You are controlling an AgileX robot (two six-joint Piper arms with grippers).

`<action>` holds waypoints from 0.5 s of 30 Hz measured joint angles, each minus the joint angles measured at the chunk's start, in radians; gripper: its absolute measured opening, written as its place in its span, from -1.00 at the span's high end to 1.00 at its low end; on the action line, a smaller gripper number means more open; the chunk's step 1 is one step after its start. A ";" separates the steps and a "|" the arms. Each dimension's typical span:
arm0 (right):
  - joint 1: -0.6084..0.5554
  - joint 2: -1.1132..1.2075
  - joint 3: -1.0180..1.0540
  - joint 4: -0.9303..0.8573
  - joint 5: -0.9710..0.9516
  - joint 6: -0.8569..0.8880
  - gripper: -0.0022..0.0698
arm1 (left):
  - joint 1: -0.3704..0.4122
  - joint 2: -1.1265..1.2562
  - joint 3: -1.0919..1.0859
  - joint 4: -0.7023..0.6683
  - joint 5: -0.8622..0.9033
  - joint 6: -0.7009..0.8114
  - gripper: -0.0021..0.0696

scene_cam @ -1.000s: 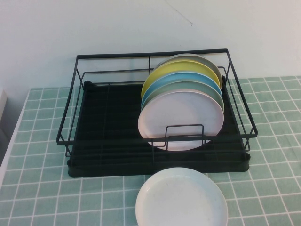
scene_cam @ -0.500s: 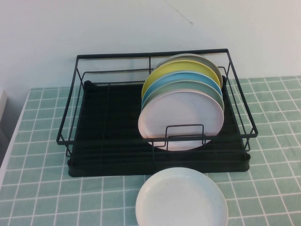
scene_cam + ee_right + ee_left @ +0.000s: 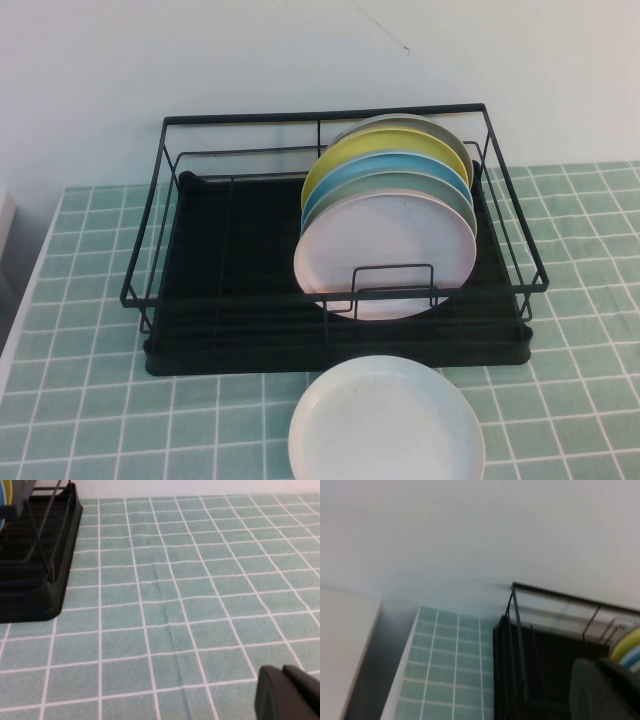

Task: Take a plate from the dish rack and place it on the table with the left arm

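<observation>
Green-tiled table (image 3: pixel 80 400) carries the dish rack (image 3: pixel 170 300); the pink plate (image 3: pixel 385 255) stands nearest in its right-hand row. Left gripper (image 3: pixel 605 690) and right gripper (image 3: pixel 290 692) barely show, both claws shut and empty. Risk: lifting snags the front wire loop (image 3: pixel 392 285).

Left claw (image 3: pixel 607 690): dark part visible only in wrist view. Right claw (image 3: pixel 290 695): likewise.

dish rack (image 3: pixel 200 215): thin black wire, seemingly metal, over a matt black tray
plate (image 3: pixel 385 256): pale pink-lilac, smooth, matt
white plate (image 3: pixel 386 425): smooth, faint sheen
counter (image 3: pixel 200 605): pale green tile-patterned covering, matt, slightly creased
</observation>
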 joint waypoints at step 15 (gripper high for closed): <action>0.000 0.000 0.000 0.000 0.000 0.000 0.95 | -0.041 0.417 -0.077 -0.836 0.228 1.114 0.95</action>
